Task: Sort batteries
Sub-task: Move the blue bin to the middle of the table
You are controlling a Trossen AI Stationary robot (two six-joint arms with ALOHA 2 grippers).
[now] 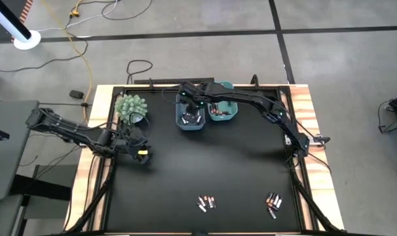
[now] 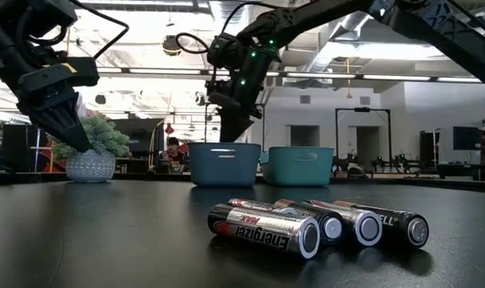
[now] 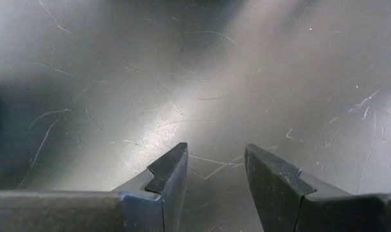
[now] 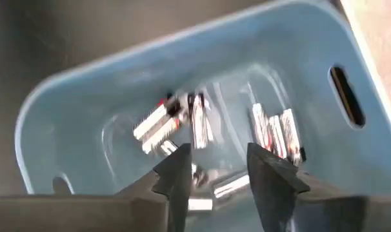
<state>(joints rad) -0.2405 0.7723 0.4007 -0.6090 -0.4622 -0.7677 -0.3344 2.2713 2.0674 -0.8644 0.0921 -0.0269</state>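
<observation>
The right gripper point(image 4: 215, 169) hangs directly over the darker blue bin point(image 1: 191, 122), its fingers parted with nothing between them, and silvery batteries point(image 4: 182, 119) lie loose on the bin floor just below its tips. This looks like the drop-off step of a sort: a battery appears to have just been let go into that bin, though none can be seen in mid-fall. The teal bin point(image 1: 223, 111) sits just beside it, away from the gripper's line, with dark batteries inside. Well away from the gripper, near the table's front edge, two small clusters of batteries point(image 1: 206, 202) and point(image 1: 273, 202) are not yet sorted. The next move calls for lifting clear of the bin rim, then reaching to one cluster and singling out one cell. The left gripper point(image 3: 215, 174) waits, fingers open, over bare tabletop by the potted plant point(image 1: 131, 107).
</observation>
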